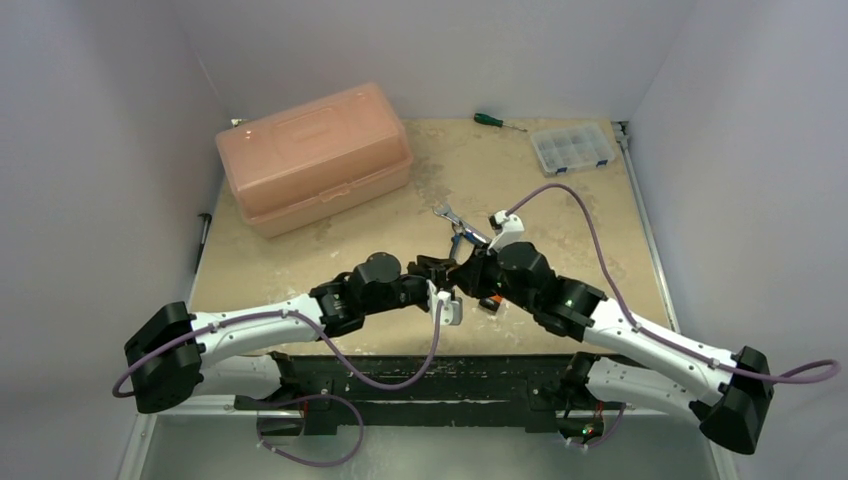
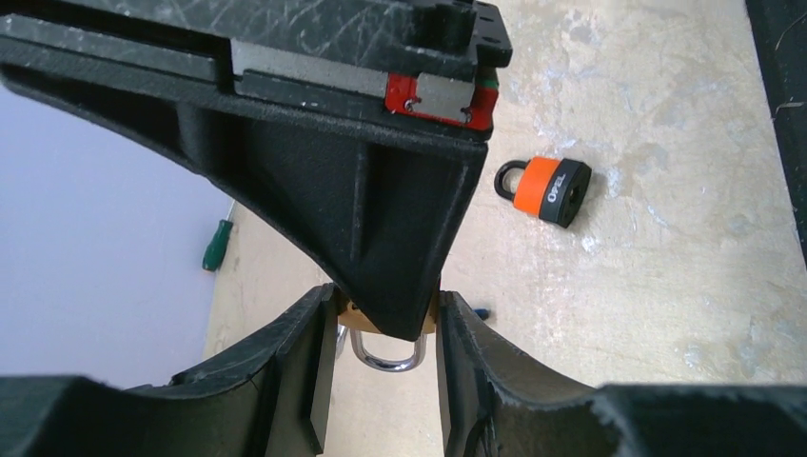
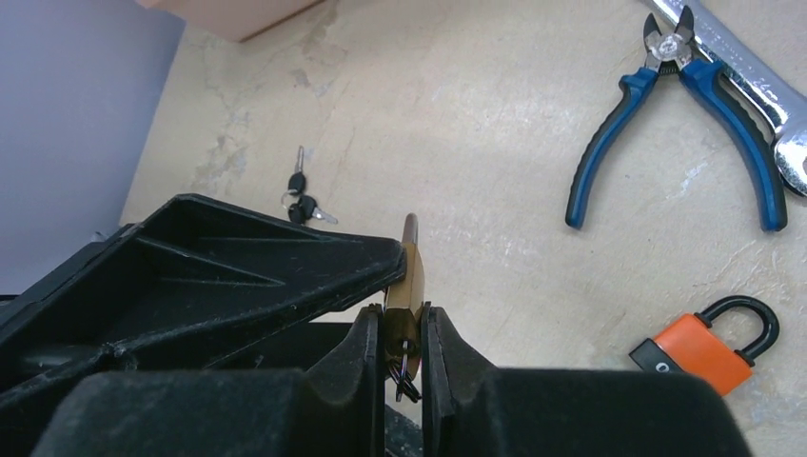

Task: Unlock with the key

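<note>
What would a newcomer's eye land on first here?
Dead centre, the left gripper and right gripper pinch one brass padlock between them. An orange padlock lies loose close by, and a big pink box sits at the far left.

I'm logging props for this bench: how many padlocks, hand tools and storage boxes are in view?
Padlocks: 2 (orange padlock, brass padlock)
Hand tools: 3 (screwdriver, pliers, wrench)
Storage boxes: 2 (pink toolbox, clear organiser)
Total: 7
</note>
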Robot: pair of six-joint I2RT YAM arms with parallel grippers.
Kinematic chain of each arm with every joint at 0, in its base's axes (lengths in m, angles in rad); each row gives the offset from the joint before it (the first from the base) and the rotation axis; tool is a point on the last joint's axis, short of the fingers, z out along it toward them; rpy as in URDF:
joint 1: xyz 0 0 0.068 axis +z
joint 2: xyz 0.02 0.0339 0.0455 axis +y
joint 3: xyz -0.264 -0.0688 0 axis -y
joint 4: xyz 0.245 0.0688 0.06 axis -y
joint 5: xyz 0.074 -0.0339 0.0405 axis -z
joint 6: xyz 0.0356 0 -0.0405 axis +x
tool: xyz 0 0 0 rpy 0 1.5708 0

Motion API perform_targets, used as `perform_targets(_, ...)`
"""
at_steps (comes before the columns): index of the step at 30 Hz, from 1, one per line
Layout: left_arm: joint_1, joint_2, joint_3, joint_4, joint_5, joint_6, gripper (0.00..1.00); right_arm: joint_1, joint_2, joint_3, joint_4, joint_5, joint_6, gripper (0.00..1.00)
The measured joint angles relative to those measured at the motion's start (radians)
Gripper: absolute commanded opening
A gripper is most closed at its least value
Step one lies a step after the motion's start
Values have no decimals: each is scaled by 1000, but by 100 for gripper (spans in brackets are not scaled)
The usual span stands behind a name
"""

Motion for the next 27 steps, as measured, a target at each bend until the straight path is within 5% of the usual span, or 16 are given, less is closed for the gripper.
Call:
perform_targets(2, -3, -5, 0, 13, 0, 1, 30, 0, -33, -14, 4, -1, 1, 0)
perform_targets(4, -10, -18, 0, 27, 3, 2, 48, -1, -84, -32, 11, -3, 3, 0)
perform_targets(9, -10, -79, 0, 54, -14, 12, 57, -6, -204, -35, -12, 13, 0, 0)
perform_targets(21, -5, -175, -33, 92, -5, 23, 58, -8, -332, 10, -97, -66, 6, 0)
perform_targets(27, -5, -186, -43, 104, 55, 21, 50, -8, -333, 14, -72, -143, 20, 0)
